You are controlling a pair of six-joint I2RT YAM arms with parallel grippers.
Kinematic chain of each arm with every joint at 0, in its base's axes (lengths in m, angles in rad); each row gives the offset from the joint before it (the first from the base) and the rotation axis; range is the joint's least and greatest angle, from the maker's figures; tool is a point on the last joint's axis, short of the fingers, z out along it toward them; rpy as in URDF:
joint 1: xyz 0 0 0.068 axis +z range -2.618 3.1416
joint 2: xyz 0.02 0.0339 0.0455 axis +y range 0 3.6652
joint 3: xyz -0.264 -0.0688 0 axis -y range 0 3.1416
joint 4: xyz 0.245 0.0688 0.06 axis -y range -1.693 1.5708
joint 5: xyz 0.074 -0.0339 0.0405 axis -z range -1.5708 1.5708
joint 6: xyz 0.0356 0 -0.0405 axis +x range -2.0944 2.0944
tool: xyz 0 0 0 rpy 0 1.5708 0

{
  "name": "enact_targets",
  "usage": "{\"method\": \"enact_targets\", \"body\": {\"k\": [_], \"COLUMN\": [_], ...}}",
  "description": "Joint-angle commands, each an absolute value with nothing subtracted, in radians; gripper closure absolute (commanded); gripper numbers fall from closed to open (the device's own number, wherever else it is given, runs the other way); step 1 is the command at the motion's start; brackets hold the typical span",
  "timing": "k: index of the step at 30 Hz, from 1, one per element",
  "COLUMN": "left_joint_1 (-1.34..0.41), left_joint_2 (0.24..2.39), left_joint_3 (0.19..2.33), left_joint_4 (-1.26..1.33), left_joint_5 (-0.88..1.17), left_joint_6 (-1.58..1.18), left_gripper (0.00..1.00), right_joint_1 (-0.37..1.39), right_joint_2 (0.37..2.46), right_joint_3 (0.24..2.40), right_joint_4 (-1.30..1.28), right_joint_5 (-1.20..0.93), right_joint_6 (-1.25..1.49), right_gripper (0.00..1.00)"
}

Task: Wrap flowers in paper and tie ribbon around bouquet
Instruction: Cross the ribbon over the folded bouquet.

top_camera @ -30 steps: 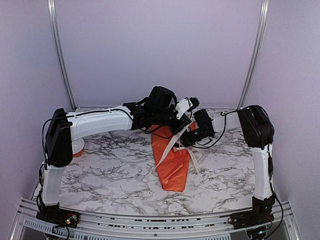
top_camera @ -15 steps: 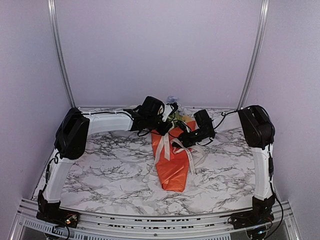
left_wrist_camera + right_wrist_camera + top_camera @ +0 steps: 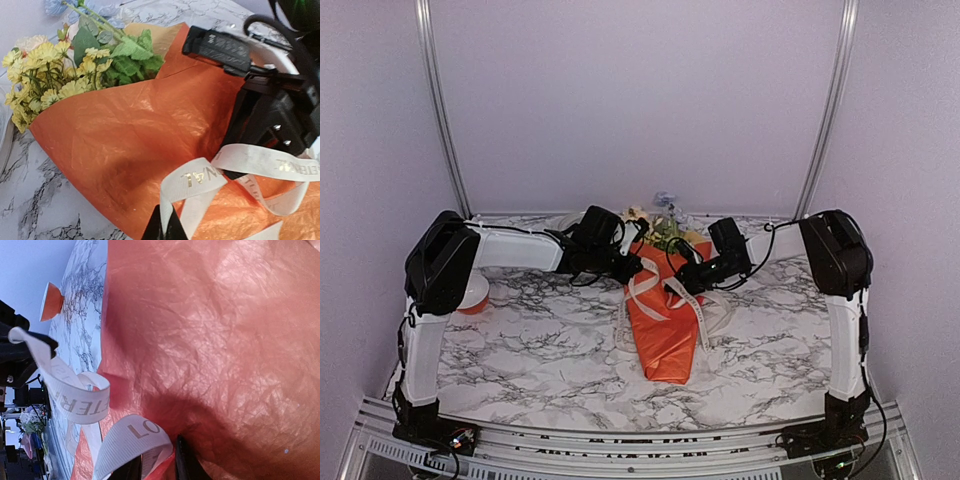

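The bouquet [image 3: 665,330] lies on the marble desk [image 3: 540,340], about in the middle between the two arms. Its pointed end is toward the near edge and its wide end is toward the far wall. The orange paper [image 3: 135,135] is wrapped as a cone around the flowers [image 3: 50,85]. Yellow blossoms, green leaves and some pale blue ones come out of the wide end.

The cream ribbon [image 3: 200,177] with printed letters goes across the upper half of the cone in loose loops. One part of it hangs down on the left side of the cone onto the desk.

The left pincer [image 3: 162,230] is low at the left side of the cone. It is closed, and it pinches one strand of the ribbon between its black tips.

The right pincer [image 3: 157,465] is on the right side of the cone, very close above the paper. Its fingers [image 3: 184,460] stand a little apart. A loop of the ribbon lies between them, and I cannot tell if they press it.

An orange bowl [image 3: 50,302] stands on the desk far to the left, well apart from the bouquet.
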State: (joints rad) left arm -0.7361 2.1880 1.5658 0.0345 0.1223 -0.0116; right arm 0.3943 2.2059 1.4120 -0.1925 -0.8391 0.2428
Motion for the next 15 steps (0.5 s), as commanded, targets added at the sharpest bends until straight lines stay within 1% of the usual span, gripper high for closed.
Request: {"method": "enact_targets", "body": {"k": [1,4,7,10,15], "left_joint_1": [-0.747,-0.782,-0.83,-0.851,-0.856], "left_joint_2": [2.123,2.155,2.222,2.282,2.294], "left_joint_3": [1.545,1.555,1.632,1.689,1.662], "left_joint_4": [0.117,0.17,0.145,0.083,0.086], "left_joint_5": [0.243,0.313,0.365,0.362,0.341], "left_joint_6": [-0.065,-0.09,-0.086,-0.095,-0.133], "left_gripper": [0.98,0.98,0.99,1.0,1.0], "right_joint_1": [0.393,0.393,0.393,0.394,0.386], "right_joint_2": [2.163,2.16,2.16,2.149,2.12], "right_joint_3": [1.402,1.404,1.405,1.397,1.382], "right_joint_4": [-0.189,-0.186,-0.183,-0.173,-0.15], "right_joint_5": [-0.811,-0.814,-0.813,-0.812,-0.769], "right_joint_6": [0.262,0.267,0.279,0.296,0.344], "right_gripper": [0.77,0.76,0.76,0.76,0.73]}}
